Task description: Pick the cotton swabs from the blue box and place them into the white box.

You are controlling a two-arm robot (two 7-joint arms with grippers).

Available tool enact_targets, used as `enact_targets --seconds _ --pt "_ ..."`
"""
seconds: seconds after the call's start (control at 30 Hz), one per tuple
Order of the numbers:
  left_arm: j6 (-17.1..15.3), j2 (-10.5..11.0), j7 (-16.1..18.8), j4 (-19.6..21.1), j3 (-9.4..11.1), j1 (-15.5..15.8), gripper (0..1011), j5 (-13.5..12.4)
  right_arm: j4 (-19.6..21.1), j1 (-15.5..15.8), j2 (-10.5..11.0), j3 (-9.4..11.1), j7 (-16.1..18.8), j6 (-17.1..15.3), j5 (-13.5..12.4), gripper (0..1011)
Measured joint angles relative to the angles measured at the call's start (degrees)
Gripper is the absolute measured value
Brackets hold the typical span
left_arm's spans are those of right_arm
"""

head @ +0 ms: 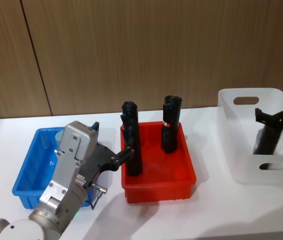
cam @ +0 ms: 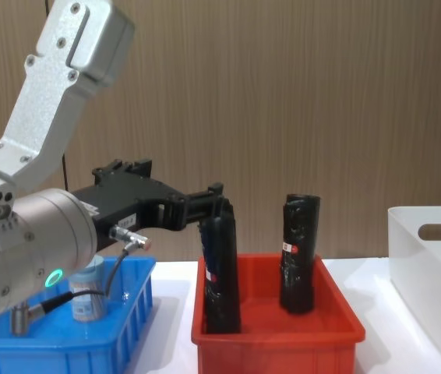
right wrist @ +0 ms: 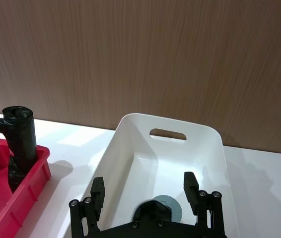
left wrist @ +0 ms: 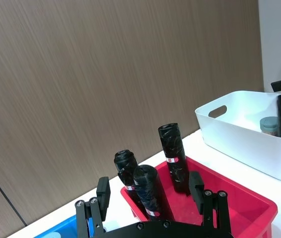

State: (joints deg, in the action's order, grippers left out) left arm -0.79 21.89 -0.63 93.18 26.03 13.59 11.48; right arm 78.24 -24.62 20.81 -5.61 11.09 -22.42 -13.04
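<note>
The blue box (head: pixel 24 175) stands at the left of the table. One cotton swab jar (cam: pixel 88 294) with a pale blue lid stands inside it, partly hidden by my left arm in the head view. My left gripper (head: pixel 111 141) hovers open over the blue box's right side, its fingers (left wrist: pixel 196 183) wide apart and reaching toward the red bin. At the right stands the white box (head: pixel 246 95), and another cotton swab jar (right wrist: pixel 168 204) lies on its floor. My right gripper (right wrist: pixel 144 181) hangs open over that box, holding nothing.
A red bin (head: pixel 156 192) sits between the two boxes and holds three upright black rolls (head: pixel 170 125). The nearest roll (cam: pixel 220 265) stands right by my left fingertip. A wooden wall closes off the back of the white table.
</note>
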Motion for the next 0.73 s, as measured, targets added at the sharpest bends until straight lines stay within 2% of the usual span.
enact_targets --seconds 0.73 --pt "0.0 0.0 0.0 0.0 0.0 0.0 1004 0.0 0.1 0.07 0.0 0.0 -0.02 0.05 0.0 1002"
